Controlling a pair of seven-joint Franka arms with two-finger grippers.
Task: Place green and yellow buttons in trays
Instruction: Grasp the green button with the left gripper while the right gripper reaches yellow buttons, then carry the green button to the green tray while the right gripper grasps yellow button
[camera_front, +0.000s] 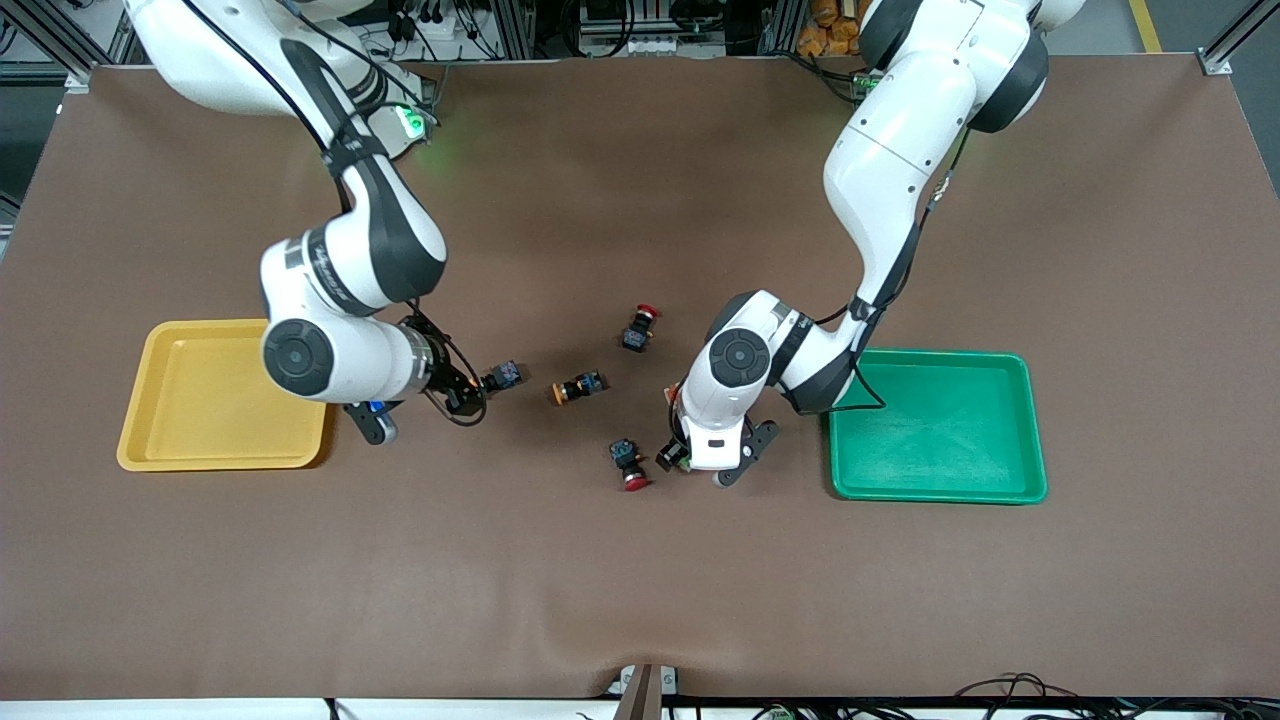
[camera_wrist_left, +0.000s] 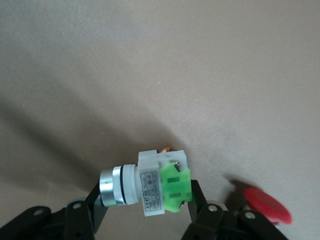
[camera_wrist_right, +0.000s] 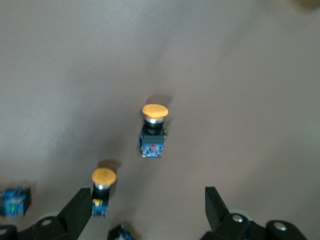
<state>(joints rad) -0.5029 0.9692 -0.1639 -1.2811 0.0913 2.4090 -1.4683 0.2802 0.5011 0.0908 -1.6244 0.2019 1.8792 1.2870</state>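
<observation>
My left gripper (camera_front: 690, 460) (camera_wrist_left: 146, 194) is down at the table, shut on the white-bodied, silver-tipped, green-marked button (camera_front: 672, 457) (camera_wrist_left: 150, 182), one finger at each end. The green tray (camera_front: 1035, 420) lies beside it, toward the left arm's end. My right gripper (camera_front: 468, 393) (camera_wrist_right: 146, 194) is open and empty, high over the table beside the yellow tray (camera_front: 140, 420). One yellow-capped black button (camera_wrist_right: 102, 190) (camera_front: 505, 375) lies just by one of its fingers (camera_wrist_right: 77, 212). The other yellow-capped button (camera_front: 580, 387) (camera_wrist_right: 152, 131) lies a little past it, toward the left arm's end. The orange-marked button does not show.
Two red-capped black switches lie on the brown mat: one (camera_front: 640, 328) farther from the front camera than the yellow buttons, one (camera_front: 630, 468) (camera_wrist_left: 267, 205) close beside my left gripper. Both trays hold nothing.
</observation>
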